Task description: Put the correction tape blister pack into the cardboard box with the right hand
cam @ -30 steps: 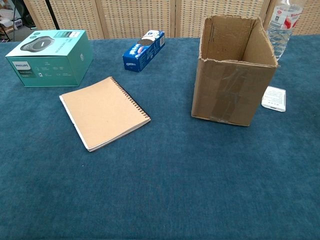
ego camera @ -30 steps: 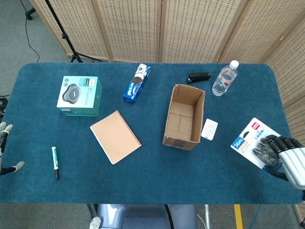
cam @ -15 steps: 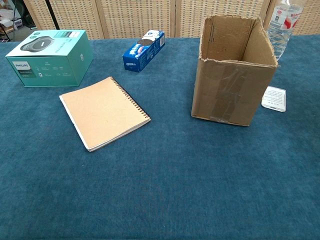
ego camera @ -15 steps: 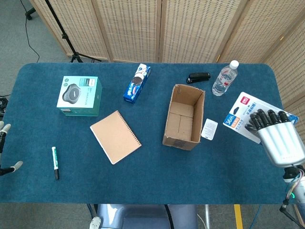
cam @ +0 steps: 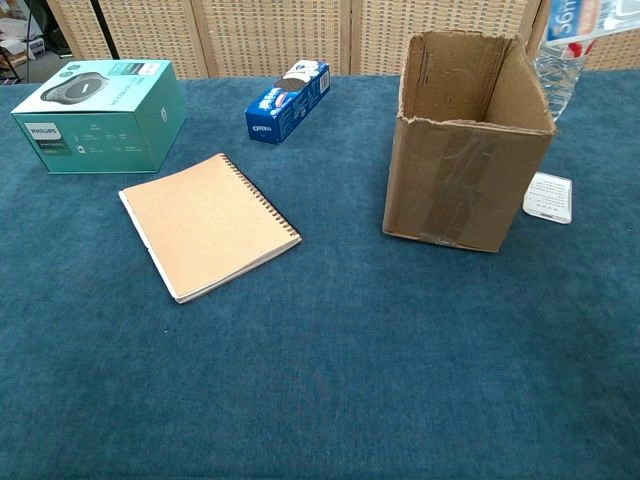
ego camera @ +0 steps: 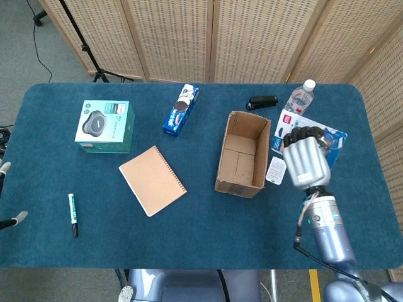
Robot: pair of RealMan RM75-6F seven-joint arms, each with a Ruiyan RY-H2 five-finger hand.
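The right hand (ego camera: 306, 162) is raised above the worktop (ego camera: 208, 239), just right of the cardboard box (ego camera: 244, 153), with its fingers (ego camera: 302, 134) curled over the correction tape blister pack (ego camera: 330, 142) and clamped on it. The pack is held off the surface, right of the box's open top and in front of the water bottle (ego camera: 300, 99); in the chest view only its lower edge (cam: 590, 17) shows at the top right corner. A small white card (ego camera: 276, 170) lies on the worktop beside the box's right wall. A black stapler (ego camera: 262, 101) sits at the far edge. Further left lie a cookie pack (ego camera: 181, 109), a brown notebook (ego camera: 152, 180), a teal box (ego camera: 105, 126) and a marker (ego camera: 72, 214). Of the left hand (ego camera: 7, 195) only fingertips show at the left edge, so I cannot tell how it is set.
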